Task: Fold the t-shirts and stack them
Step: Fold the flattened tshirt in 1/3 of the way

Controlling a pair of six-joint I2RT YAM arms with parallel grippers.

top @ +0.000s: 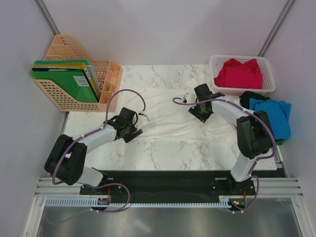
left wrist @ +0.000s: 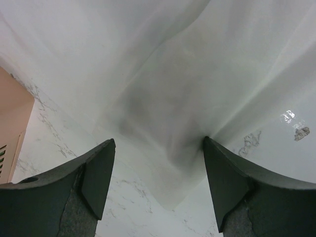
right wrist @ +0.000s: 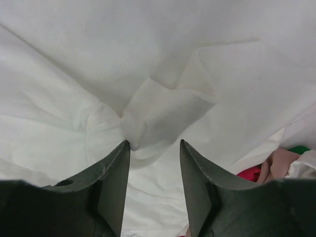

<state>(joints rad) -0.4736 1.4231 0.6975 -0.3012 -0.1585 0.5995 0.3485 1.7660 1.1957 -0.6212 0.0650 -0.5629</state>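
Left gripper (left wrist: 158, 139) apparently over white t-shirt (left wrist: 197, 59)

White t-shirt (top: 168, 111), grey-veined marble table (top: 163, 153)

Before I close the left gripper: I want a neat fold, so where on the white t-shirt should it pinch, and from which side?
Probably the corner of the white t-shirt that points between the fingers of the open left gripper, approached from the bare marble side, though it lies rumpled there, with creases.
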